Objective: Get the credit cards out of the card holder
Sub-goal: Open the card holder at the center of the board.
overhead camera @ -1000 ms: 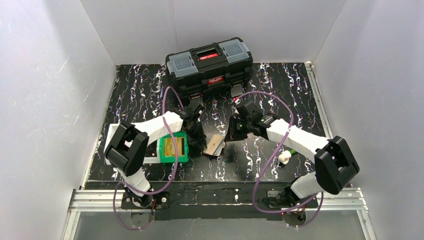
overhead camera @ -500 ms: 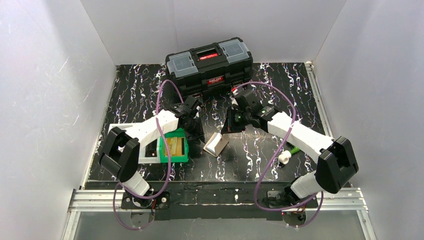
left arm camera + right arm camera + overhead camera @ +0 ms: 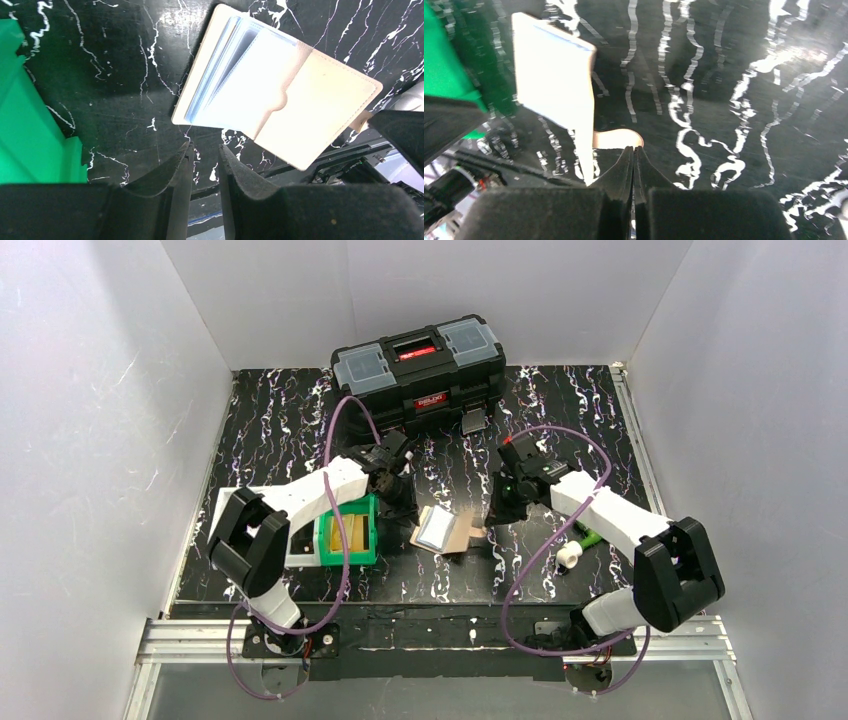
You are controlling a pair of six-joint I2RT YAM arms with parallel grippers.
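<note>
**Two robot arms flank an open card holder on a black marbled table**

A black table (image 3: 290, 430) veined with white sits inside plain white walls. At its far edge stands a black toolbox (image 3: 420, 370) with two clear-lidded compartments on top. It carries two small red labels (image 3: 430, 400), one on the handle and one on the front; their white lettering is too small to read.

The card holder (image 3: 445, 530), a small tan folding wallet, lies open, its right cover tilted up, near the middle of the table, between the two grippers. The left wrist view shows no writing on its pale leather. The credit cards (image 3: 225, 80) sit tucked in its left pocket, their light blue and whitish edges fanned a little.

The left gripper (image 3: 400, 508) hangs just left of the wallet, beside a green bin (image 3: 348, 530). Its jaws stand a narrow gap apart with nothing between them. The right gripper (image 3: 497, 512) is at the wallet's right end, its jaws pressed fully together. Its tips are just beside a rounded tan edge of the wallet, and whether they touch it cannot be told.

A white tray (image 3: 225, 510) lies left of the bin. A small white cylinder (image 3: 570, 555) rests near the right arm.
</note>
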